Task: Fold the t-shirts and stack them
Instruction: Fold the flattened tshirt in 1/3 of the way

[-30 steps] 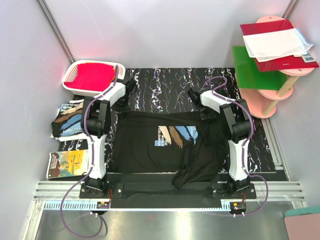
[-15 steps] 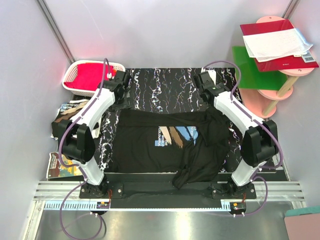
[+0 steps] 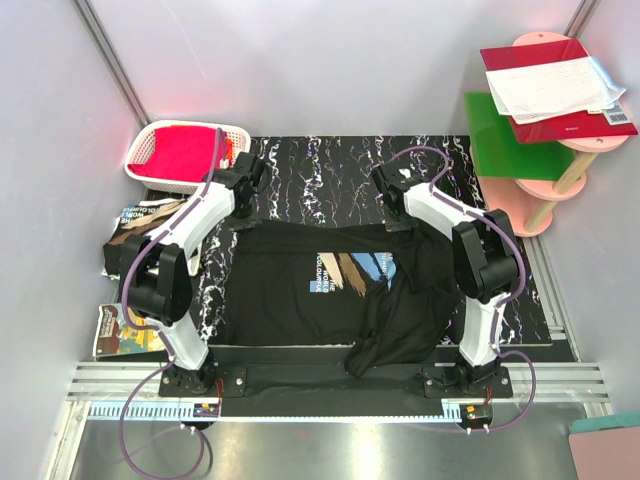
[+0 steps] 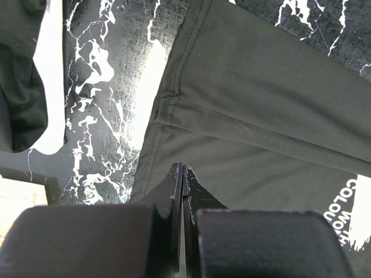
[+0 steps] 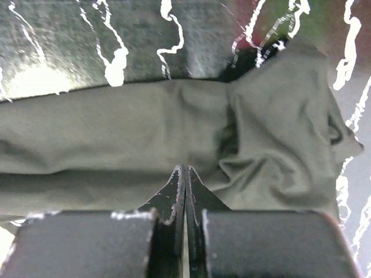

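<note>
**A:** ok so what's the layout here?

**B:** A big black marbled mat (image 3: 330, 165) covers the table. The spread t-shirt (image 3: 290, 300) lies in the middle of it between the two arms, print side up. Its left half is pretty flat and its right half is bunched up, with a lump trailing toward the near edge. A folded t-shirt (image 3: 135, 240) sits off the mat's left edge, just in front of the white basket (image 3: 190, 127) with the red cloth (image 3: 180, 155) in it.

**A:** and the grippers?

**B:** The left gripper (image 4: 182, 168) is at the shirt's far-left corner, by the hem seam. Its jaws are pressed together with the tips down on the fabric. The right gripper (image 5: 184, 169) is at the far-right corner over the wrinkled cloth, jaws together too. I honestly can't tell whether either one has any cloth pinched.
</note>
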